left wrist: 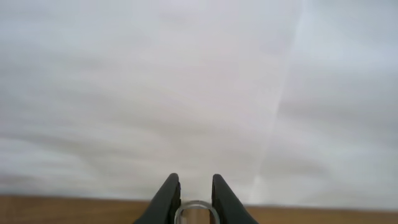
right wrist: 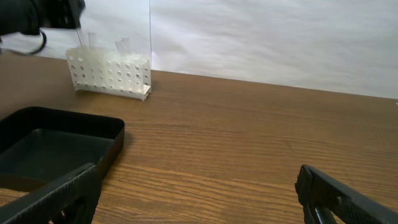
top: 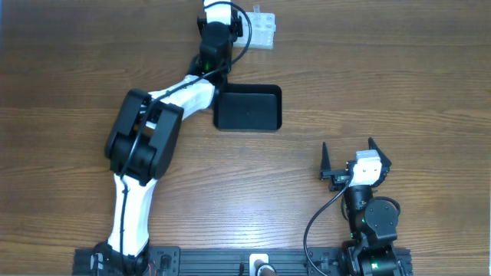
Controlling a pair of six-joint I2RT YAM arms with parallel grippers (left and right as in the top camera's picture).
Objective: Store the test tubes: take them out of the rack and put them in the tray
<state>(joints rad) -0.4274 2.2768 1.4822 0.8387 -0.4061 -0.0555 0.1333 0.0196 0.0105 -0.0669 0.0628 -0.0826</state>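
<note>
Item in hand: one test tube point(left wrist: 196, 203). Its round open rim shows between the fingers of the left gripper point(left wrist: 195, 183), which are closed onto it just below the lip. The gripper sits at the table's 12 o'clock edge, at the 9 o'clock end of the rack point(right wrist: 109, 74). Whether the tube's foot is out of the rack cannot be told.

Handling, as judged: the tube is clear, thin-walled, light, rigid and smooth. It is likely to slip under a loose grip and to crack under a hard one or a sideways knock against the rack holes. The best hold is on the upper wall just under the rim, lifting straight along the tube's axis and laying it down low in the tray.

Count:
- Rack: one, perforated, pale.
- Standing tubes point(right wrist: 122, 45): at least two tops show above the rack. The clear walls make a firm count unsafe.
- Tray point(top: 247, 111): one, black, at 6 o'clock of the rack and near it. I can make out no tube in it.

The right gripper point(top: 349, 153) is at 5 o'clock of the tray and well apart from it. Its fingers are spread wide with nothing between them, well above the table point(top: 399, 77).
</note>
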